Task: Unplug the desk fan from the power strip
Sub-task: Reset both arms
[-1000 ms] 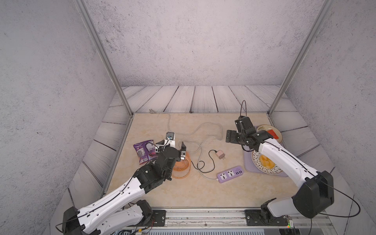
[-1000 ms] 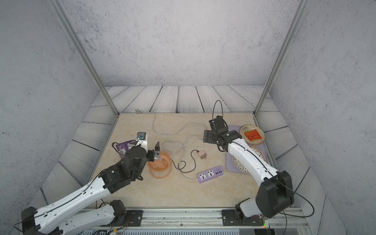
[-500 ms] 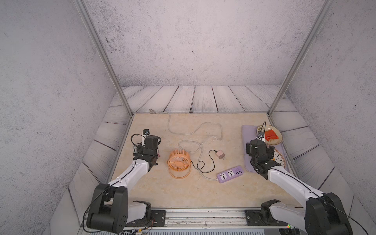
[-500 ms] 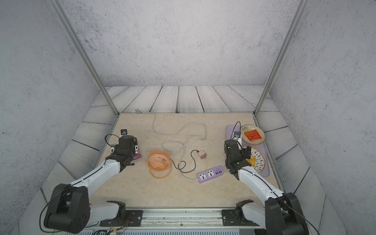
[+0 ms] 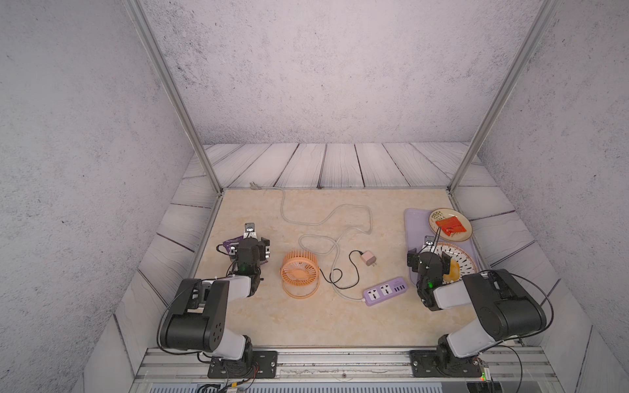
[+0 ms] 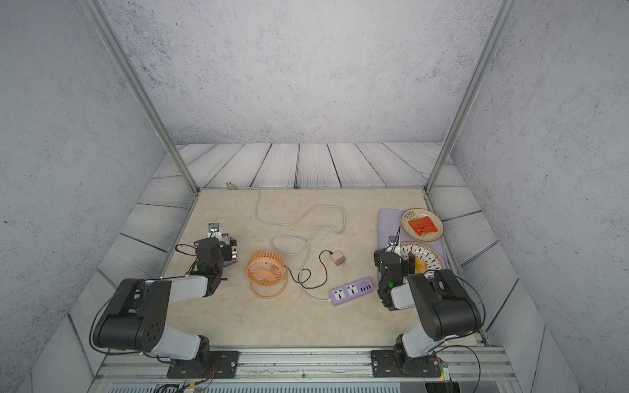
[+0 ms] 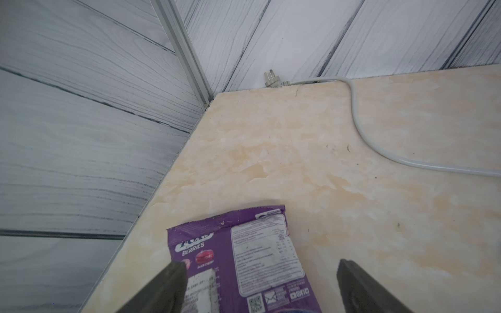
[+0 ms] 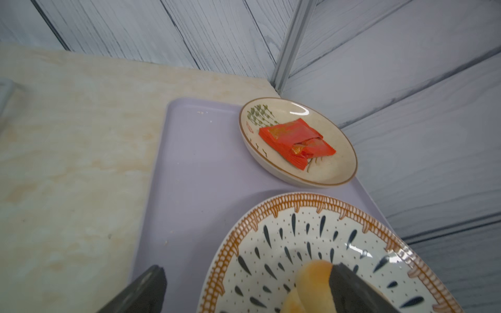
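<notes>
Both claws now sit pulled back at the frame's sides | left claw [image 7: 261, 267] gapes empty over snack bag [image 7: 230, 257], right claw [image 8: 248, 272] likewise over plate [image 8: 271, 211] | desk fan [image 5: 299, 274] mid-frame, its adapter [image 5: 367, 258] lying clear of power strip [image 5: 386, 291] | unplugging looks done

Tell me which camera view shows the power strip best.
The top views: both show the power strip whole and uncovered, with nothing plugged into its sockets. Neither wrist view shows it.
</notes>
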`<state>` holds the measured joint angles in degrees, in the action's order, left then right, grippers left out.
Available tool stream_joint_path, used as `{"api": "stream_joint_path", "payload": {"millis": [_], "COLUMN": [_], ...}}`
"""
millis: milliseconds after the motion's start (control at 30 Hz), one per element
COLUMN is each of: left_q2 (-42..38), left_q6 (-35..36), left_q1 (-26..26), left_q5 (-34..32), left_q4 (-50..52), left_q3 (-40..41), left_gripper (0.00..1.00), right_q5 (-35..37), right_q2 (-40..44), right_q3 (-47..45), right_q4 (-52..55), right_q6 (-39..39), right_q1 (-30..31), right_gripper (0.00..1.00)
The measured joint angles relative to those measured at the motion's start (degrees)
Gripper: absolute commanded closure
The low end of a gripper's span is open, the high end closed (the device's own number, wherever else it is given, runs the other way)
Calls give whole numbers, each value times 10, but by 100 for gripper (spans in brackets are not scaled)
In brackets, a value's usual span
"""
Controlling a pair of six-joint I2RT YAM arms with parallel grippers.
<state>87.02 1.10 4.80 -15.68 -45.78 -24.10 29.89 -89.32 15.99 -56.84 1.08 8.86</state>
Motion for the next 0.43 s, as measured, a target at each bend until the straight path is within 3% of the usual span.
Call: {"api": "stream_joint_path", "payload": {"millis": [33,67,433], "left_q2": [12,16,14], "left_q6": [0,-2,-25], "left_q1": [-5,-9,-14], "left_q5": [9,18,10], "left_q4": [-7,1,-3], "left_q3": [0,-1,-3], "left_gripper": [1,0,0], "right_q5": [-12,-19,-63], "right_q2": [-2,-6,-12], "right_q3": [9,17,59], "right_q4": [-5,-12,18], "right_q6": [2,2,6], "right_q1": [-10,-17,-25], "right_gripper": [1,1,1]}}
